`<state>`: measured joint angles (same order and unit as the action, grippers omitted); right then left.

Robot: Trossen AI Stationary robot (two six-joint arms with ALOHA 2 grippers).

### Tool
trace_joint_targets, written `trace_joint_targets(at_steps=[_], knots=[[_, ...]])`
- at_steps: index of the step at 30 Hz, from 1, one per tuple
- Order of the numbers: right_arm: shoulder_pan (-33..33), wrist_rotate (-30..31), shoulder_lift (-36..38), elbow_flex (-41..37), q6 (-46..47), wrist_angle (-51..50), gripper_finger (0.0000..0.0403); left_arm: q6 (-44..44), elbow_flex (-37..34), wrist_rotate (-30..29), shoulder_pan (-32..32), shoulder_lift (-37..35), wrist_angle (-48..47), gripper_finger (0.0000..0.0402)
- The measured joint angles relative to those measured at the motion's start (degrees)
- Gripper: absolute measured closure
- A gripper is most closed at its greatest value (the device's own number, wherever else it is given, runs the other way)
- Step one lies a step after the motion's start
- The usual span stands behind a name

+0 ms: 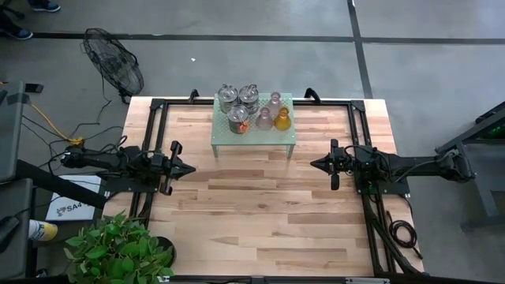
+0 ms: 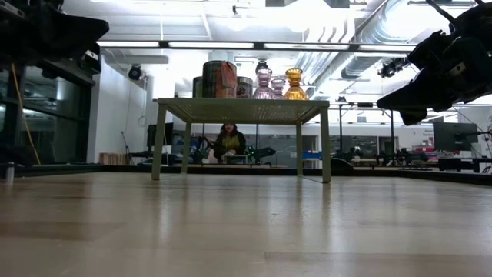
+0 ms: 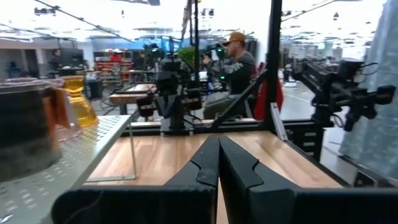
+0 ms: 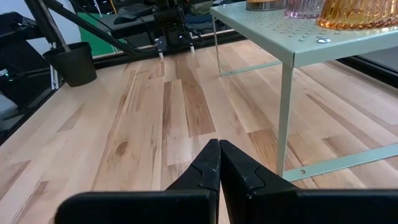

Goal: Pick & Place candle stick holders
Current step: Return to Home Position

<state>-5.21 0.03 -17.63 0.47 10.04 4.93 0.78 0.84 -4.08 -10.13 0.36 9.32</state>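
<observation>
six candle stick holders (image 1: 254, 110) on shelf (image 1: 252, 140) by table's (image 1: 260, 213) far edge — glass, prob. fragile, slick; grip round the body. left gripper (image 1: 188, 168) & right gripper (image 1: 315, 164) closed, empty.

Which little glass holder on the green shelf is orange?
The bell-shaped amber holder, at the corner of the shelf toward the right arm. The other two bells are pale pink; the three jars are silvery.

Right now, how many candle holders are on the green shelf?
6, all on the shelf: rear-left jar, rear-middle jar, front-left jar, rear pink holder, front pink holder, amber holder front right. None looks hidden.
</observation>
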Motion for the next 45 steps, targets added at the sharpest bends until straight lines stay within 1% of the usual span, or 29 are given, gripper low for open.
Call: trace_joint_targets(at_steps=[7, 14, 18, 25, 28, 45], knots=[[0.01, 0.0, 0.0, 0.01, 0.0, 0.01, 0.0402, 1.95, -0.07, -2.05, 0.0, 0.0, -2.27, 0.0401], [0.01, 0.0, 0.0, 0.01, 0.01, 0.0, 0.0402, 6.17, -0.11, -9.72, 0.03, 0.02, -6.52, 0.0401], [0.02, 0.0, 0.0, 0.0, 0.0, 0.0, 0.0402, 7.63, -0.11, -6.75, 0.04, 0.02, -6.49, 0.0401], [0.0, 0.0, 0.0, 0.0, 0.0, 0.02, 0.0402, 9.03, -0.11, -4.0, 0.04, 0.02, -7.3, 0.0401], [0.01, 0.0, 0.0, 0.0, 0.0, 0.0, 0.0402, 7.91, -0.09, -4.21, 0.02, 0.16, -7.41, 0.0401], [0.01, 0.0, 0.0, 0.0, 0.01, 0.0, 0.0402, 7.91, -0.09, -4.28, 0.0, 0.2, -7.47, 0.04]])
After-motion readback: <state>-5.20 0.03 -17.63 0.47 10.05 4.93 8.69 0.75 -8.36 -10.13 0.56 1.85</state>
